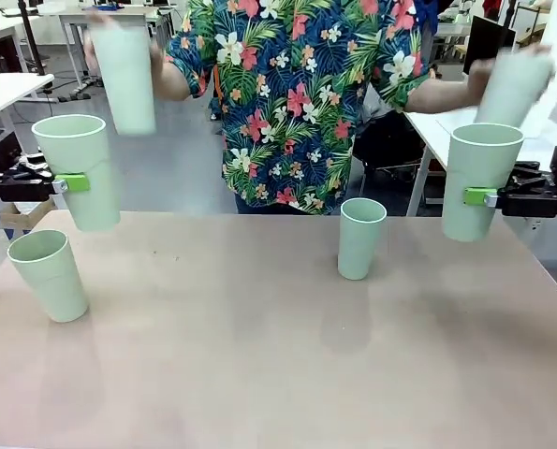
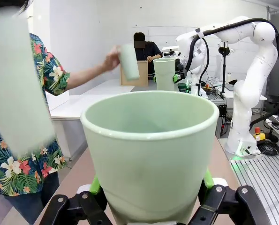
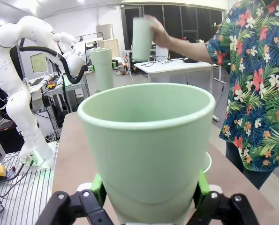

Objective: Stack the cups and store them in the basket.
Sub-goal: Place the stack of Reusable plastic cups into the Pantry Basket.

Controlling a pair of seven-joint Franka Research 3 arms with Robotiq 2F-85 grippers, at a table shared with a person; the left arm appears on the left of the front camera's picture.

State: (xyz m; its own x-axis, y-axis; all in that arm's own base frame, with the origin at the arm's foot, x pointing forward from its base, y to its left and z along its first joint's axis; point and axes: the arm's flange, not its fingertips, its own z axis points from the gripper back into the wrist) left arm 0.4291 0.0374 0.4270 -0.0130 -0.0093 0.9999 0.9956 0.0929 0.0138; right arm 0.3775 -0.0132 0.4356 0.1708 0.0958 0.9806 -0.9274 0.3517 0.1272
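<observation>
My left gripper point(image 1: 76, 182) is shut on an upright mint-green cup point(image 1: 77, 168) held above the table's left edge; the same cup point(image 2: 151, 145) looms large in the left wrist view. At the right edge, my right gripper point(image 1: 481, 196) is shut on another upright cup point(image 1: 479, 178), seen close up point(image 3: 148, 140) from the right wrist. A person across the table holds a cup in each raised hand point(image 1: 124, 79) point(image 1: 514, 86), above my held cups. Two more cups stand on the table, front left point(image 1: 49, 274) and centre right point(image 1: 361, 238). The basket is out of view.
The brown table point(image 1: 259, 355) has free room across its middle and front. The person in a floral shirt point(image 1: 297, 103) stands at the far edge. White desks and chairs stand behind.
</observation>
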